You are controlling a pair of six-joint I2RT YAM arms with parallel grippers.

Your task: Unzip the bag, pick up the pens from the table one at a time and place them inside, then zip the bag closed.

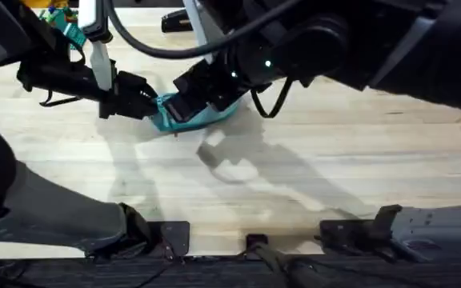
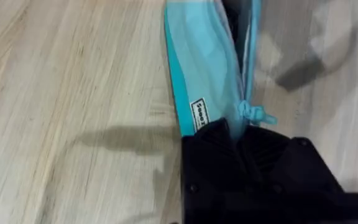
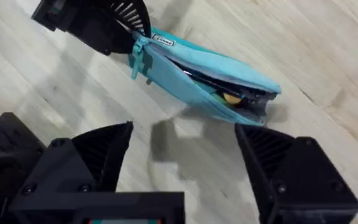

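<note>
The left gripper (image 1: pixel 144 102) has its black fingers (image 2: pixel 229 155) pressed together on one end of the bag (image 3: pixel 204 78), pinching the fabric just beside the small teal pull tab (image 2: pixel 257 114) and a white label (image 2: pixel 200 116) sewn into the side seam. In the right wrist view the same gripper (image 3: pixel 126 31) shows clamped on that end, with the tab (image 3: pixel 137 55) hanging next to it.

The right gripper (image 3: pixel 185 162) hovers over the bag with its fingers (image 3: pixel 98 155) spread wide, both on the same side of the bag's length and neither touching it. From overhead this gripper (image 1: pixel 189 98) sits directly above the bag (image 1: pixel 202 118), covering much of it.

The bag lies on the tabletop (image 1: pixel 318 160) between the two grippers. Its zip stands open along the length, gaping widest at the end away from the left gripper, where dark slim shapes and a small yellow spot (image 3: pixel 232 98) show inside; what they are cannot be told. In the left wrist view the bag (image 2: pixel 204 68) stretches away from the fingers, its opening a dark slit.
</note>
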